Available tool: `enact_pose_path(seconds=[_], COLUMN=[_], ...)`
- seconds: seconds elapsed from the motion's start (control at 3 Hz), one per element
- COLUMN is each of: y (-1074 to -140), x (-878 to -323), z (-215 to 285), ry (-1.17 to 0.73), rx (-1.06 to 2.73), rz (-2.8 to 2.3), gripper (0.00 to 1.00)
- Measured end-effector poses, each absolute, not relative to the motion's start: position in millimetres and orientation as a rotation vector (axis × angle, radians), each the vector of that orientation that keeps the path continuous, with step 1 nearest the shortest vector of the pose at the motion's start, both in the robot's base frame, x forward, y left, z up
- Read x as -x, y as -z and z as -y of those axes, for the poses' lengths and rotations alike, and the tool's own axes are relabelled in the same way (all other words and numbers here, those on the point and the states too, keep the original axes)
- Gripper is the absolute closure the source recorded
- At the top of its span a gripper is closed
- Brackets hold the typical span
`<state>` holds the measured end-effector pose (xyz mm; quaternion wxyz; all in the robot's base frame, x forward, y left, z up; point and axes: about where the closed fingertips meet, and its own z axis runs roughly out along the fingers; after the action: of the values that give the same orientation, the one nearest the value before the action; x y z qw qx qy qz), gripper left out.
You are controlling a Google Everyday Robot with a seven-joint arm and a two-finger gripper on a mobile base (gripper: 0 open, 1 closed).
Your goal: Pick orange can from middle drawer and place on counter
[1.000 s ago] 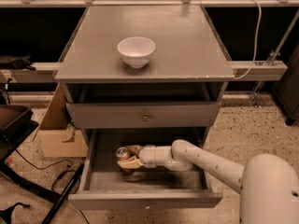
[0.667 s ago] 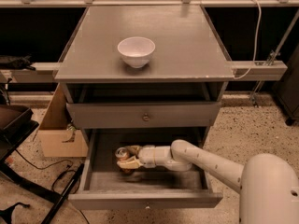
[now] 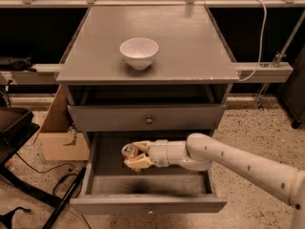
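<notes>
The middle drawer [image 3: 147, 185] is pulled open below the counter [image 3: 190, 42]. My gripper [image 3: 134, 155] reaches into it from the right, in the left half of the drawer. Its pale fingers [image 3: 141, 146] are closed around the orange can [image 3: 128, 150]. Only the can's silver top and a little of its body show between them. The can is held slightly above the drawer floor. My white arm [image 3: 238, 161] crosses the drawer's right side.
A white bowl [image 3: 139, 52] stands on the counter, left of centre. A closed drawer front with a round knob [image 3: 148, 120] sits above the open drawer. A cardboard box [image 3: 59, 137] and cables lie on the floor at the left.
My gripper and the orange can have risen a little inside the drawer. The bowl and the drawer have not moved.
</notes>
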<state>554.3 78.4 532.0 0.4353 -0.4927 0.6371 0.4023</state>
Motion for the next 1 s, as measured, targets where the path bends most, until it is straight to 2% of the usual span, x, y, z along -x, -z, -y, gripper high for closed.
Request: enact_pose_path(seconds=[0.33, 1.0], y=[-615, -795], x=[-534, -567], z=[-58, -25], ry=[-0.979, -0.872], rx=[1.199, 1.063], rz=[-1.594, -1.572], gripper=[1.0, 1.0])
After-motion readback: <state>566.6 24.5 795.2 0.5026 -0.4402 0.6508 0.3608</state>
